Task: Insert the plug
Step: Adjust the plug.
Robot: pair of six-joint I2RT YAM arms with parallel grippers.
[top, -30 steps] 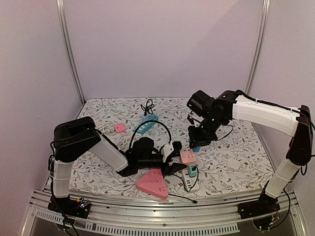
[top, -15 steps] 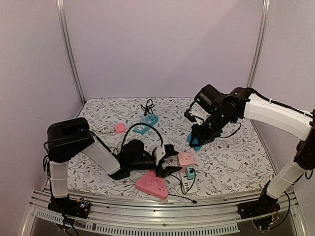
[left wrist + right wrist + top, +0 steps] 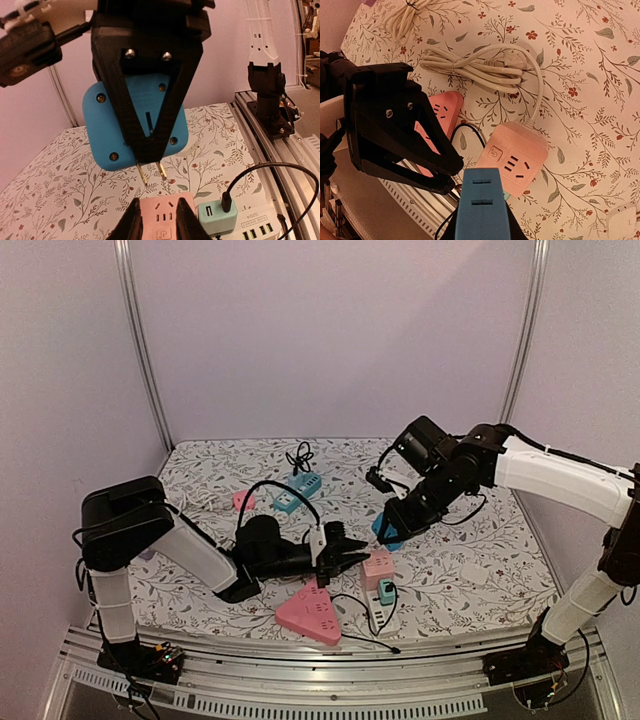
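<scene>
Blue plug (image 3: 135, 125) above pink socket cube (image 3: 159, 220)

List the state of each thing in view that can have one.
Blue plug: held in the right gripper, prongs down, not yet in.
Pink socket cube: beyond the left gripper fingers, sockets unoccupied.
Teal adapter: black cable plugged in.
White cord: bundled, unplugged.
</scene>
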